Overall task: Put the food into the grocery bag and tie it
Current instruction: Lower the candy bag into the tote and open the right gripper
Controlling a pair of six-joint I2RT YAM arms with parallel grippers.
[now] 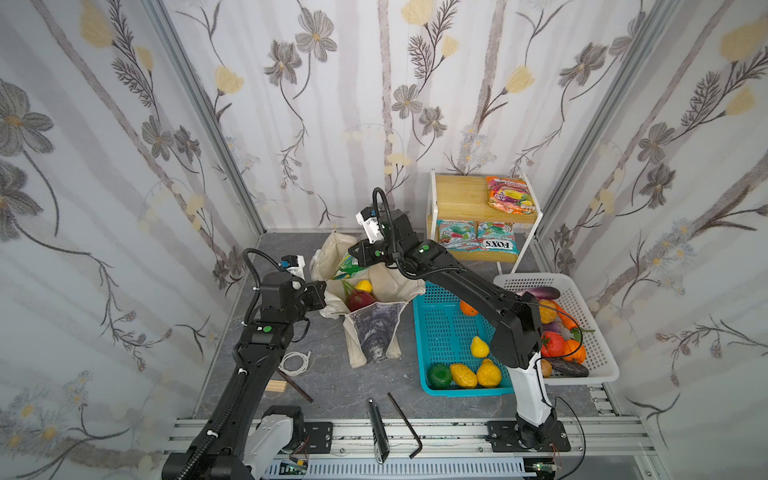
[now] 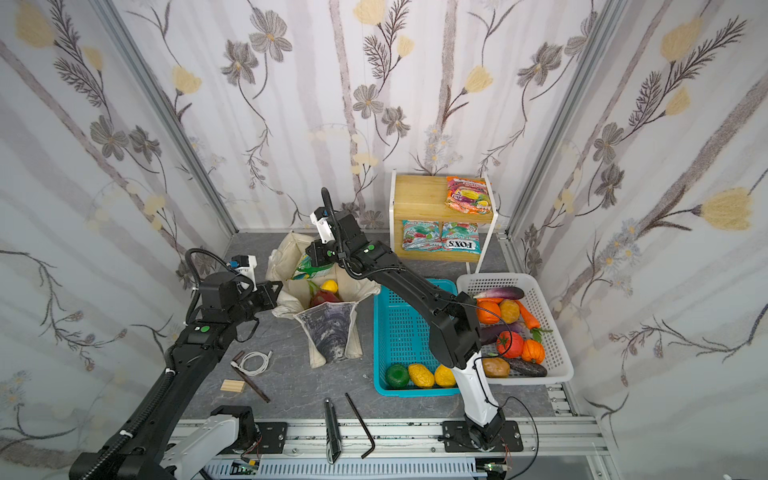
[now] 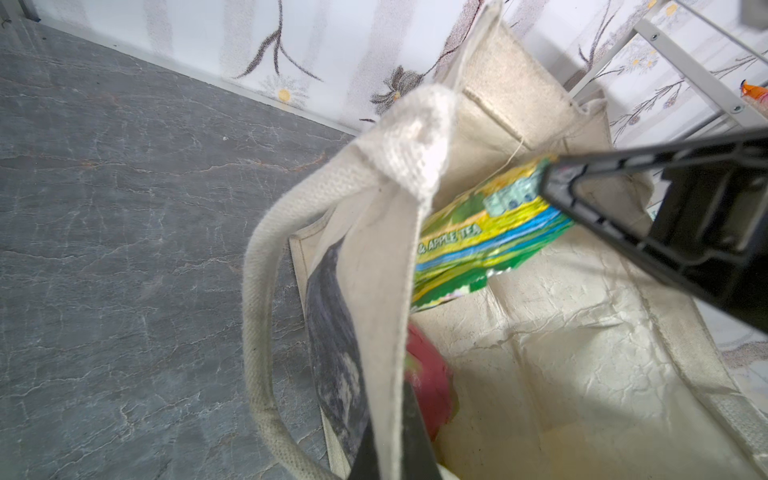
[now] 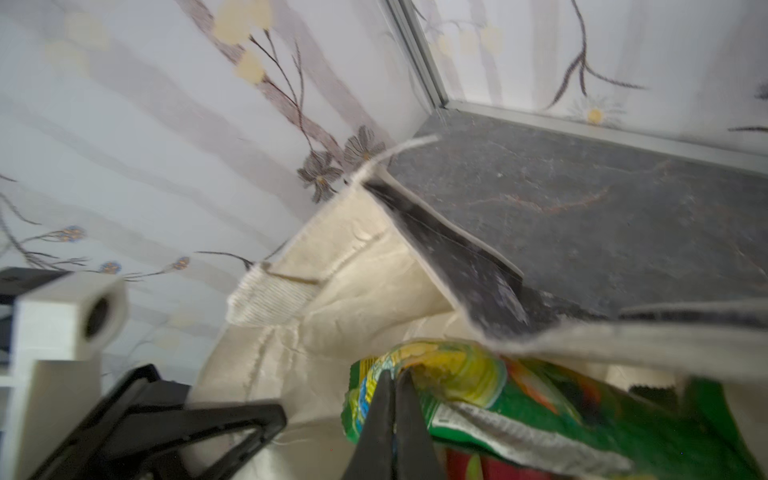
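While outstretched, right arm over bag

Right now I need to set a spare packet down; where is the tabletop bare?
Bare tabletop lies in front of the grocery bag, bordered by the white cable, hex key and teal basket. Crowded: around the white basket and shelf.

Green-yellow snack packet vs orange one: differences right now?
The green-yellow snack packet is pinched by the right claw in the cream canvas tote bag's mouth; the orange snack packet lies untouched on the wooden shelf top. Green-yellow is tilted, orange flat. Both are glossy printed pouches.
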